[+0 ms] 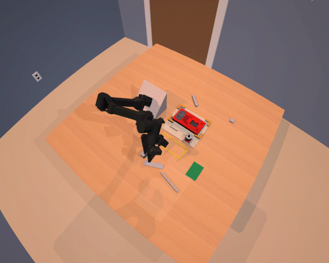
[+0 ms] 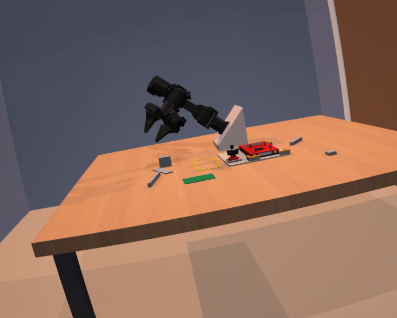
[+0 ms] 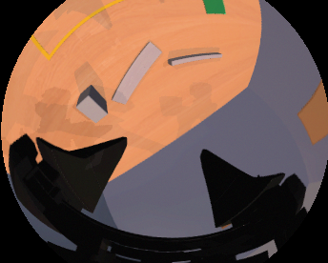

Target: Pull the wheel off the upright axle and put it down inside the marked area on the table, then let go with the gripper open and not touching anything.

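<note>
The black wheel [image 1: 188, 137] [image 2: 232, 151] sits on the upright axle, whose dark top [image 2: 232, 146] shows above it, over a small red base [image 2: 233, 158]. It stands on the pale plate's near part. The marked area, a yellow outline [image 1: 187, 149] [image 2: 198, 170] [image 3: 49, 57], lies on the table beside the plate, with no wheel inside. My gripper [image 1: 158, 152] [image 2: 151, 136] [image 3: 164, 147] is open and empty, high above the table. In the exterior view it is left of the wheel. The wheel is not in the wrist view.
A red car body [image 1: 188, 120] [image 2: 260, 148] lies between orange corners. A tall pale wedge [image 1: 153, 95] [image 2: 237, 129] stands behind it. A green patch [image 1: 194, 171] [image 2: 198, 178] [image 3: 215, 6] lies near the outline. Several grey pieces lie about, one upright block [image 2: 164, 161] [image 3: 92, 107] near the gripper's side.
</note>
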Robot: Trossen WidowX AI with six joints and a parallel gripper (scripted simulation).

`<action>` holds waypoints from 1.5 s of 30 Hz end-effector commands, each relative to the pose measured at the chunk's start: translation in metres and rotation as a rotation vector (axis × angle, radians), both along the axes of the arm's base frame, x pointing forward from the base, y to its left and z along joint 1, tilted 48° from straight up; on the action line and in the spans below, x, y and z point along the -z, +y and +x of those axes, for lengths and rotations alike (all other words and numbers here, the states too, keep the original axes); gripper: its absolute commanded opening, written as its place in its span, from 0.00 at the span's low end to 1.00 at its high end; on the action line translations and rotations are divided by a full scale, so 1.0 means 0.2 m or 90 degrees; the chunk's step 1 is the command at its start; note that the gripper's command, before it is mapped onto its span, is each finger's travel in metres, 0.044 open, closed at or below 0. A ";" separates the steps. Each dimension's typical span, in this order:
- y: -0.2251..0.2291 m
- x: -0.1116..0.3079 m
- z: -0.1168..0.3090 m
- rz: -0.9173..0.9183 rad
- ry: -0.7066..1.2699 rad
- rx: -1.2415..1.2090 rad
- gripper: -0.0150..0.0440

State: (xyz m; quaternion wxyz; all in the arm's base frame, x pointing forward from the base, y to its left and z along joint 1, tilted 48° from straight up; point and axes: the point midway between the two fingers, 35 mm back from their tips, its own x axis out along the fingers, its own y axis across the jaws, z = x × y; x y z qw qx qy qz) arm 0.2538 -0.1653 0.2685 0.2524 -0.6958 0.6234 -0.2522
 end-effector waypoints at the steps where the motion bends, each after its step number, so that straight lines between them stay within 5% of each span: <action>1: 0.00 0.00 0.01 0.001 -0.003 -0.003 0.89; 4: 0.03 0.04 0.15 0.020 -0.043 -0.047 0.76; 12: 0.17 0.25 0.55 0.158 -0.176 -0.157 0.76; 19: 0.29 0.43 0.71 0.275 -0.247 -0.164 0.76; 35: 0.57 0.82 0.77 0.490 -0.393 0.012 0.76; 45: 0.73 0.97 0.63 0.495 -0.467 0.229 0.76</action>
